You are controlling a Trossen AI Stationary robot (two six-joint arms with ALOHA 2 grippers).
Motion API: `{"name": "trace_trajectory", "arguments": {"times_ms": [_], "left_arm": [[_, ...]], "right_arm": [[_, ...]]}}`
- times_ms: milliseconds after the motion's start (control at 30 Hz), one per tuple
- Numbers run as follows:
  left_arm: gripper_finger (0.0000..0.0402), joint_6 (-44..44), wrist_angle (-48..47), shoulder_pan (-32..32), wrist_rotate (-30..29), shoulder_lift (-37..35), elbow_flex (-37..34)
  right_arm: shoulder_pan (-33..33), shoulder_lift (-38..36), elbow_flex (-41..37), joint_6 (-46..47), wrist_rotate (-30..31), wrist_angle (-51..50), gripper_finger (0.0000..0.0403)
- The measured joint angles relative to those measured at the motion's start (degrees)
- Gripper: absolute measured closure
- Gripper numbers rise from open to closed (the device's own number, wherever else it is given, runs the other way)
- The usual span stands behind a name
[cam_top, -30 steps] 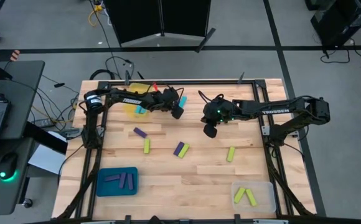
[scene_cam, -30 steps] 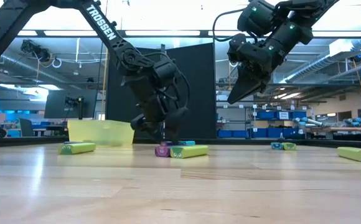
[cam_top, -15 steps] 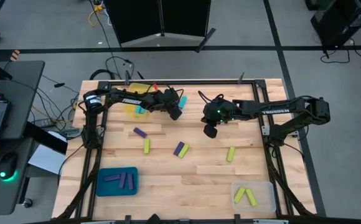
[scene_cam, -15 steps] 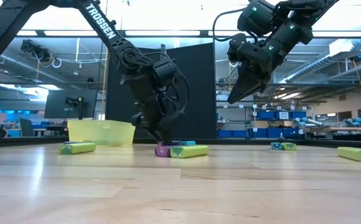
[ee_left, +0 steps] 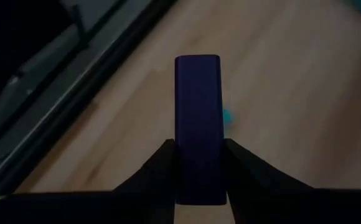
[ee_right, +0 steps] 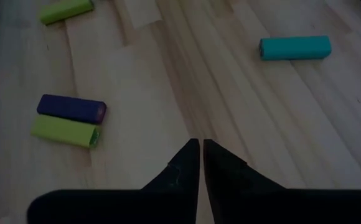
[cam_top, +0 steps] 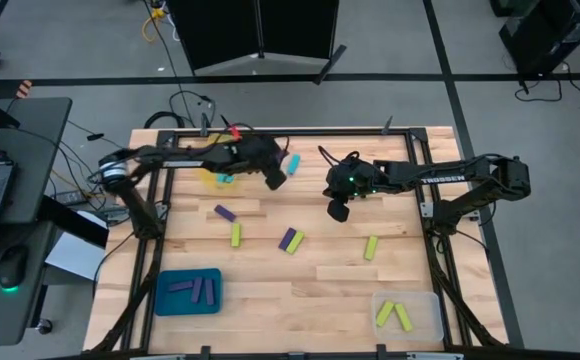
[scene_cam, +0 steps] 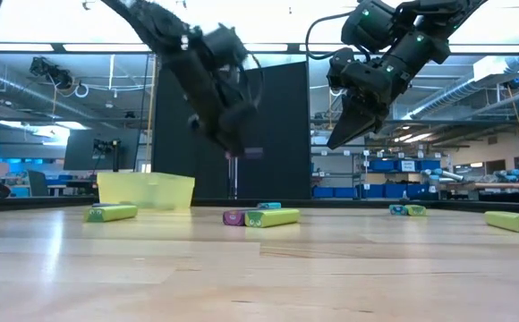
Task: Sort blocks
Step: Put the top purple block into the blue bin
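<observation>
The left hand (ee_left: 199, 171) is carrying a purple block (ee_left: 198, 124) pinched between its fingers, raised above the desk's (cam_top: 320, 285) far edge. I reckon it is heading for the blue tray (cam_top: 187, 291). The right hand (ee_right: 201, 163) is hovering pressed together, empty.

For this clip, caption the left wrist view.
Left gripper holds a purple block upright above the wooden table.

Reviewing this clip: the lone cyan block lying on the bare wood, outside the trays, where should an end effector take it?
Grip the cyan block at mid-length, across its narrow width, coming straight down from above. It lies flat on the table with both long sides free and nothing touching it.
</observation>
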Motion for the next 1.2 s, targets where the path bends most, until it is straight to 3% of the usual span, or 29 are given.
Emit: {"name": "trace_trajectory", "arguments": {"times_ms": [133,300,600,900,1067,1200], "left_arm": [[0.0296,-0.8,-7.6,-3.8,1.2,-6.6,0.0],[0.0296,-8.5,-14.7,-12.0,-0.3,-13.9,-0.7],[0.0296,-35.1,-25.3,-35.6,-6.7,-21.7,-5.8],[0.0296,-66.8,-25.5,-61.8,-11.7,-21.2,-8.5],[0.0296,-80.0,-28.6,-72.3,-12.7,-18.2,-8.5],[0.0296,-84.9,-31.9,-79.1,-13.2,-14.7,-8.5]], "right_arm": [[-0.3,0.0,0.0,1.4,0.4,0.0,0.0371],[-0.1,0.0,0.0,3.4,1.6,0.1,0.0371],[4.1,0.0,0.0,6.9,4.5,1.7,0.0371],[6.5,0.0,0.0,8.0,4.5,3.1,0.0370],[7.3,0.0,0.0,8.0,4.5,3.1,0.0371],[7.5,0.0,0.0,6.9,4.7,3.1,0.0371]]}}
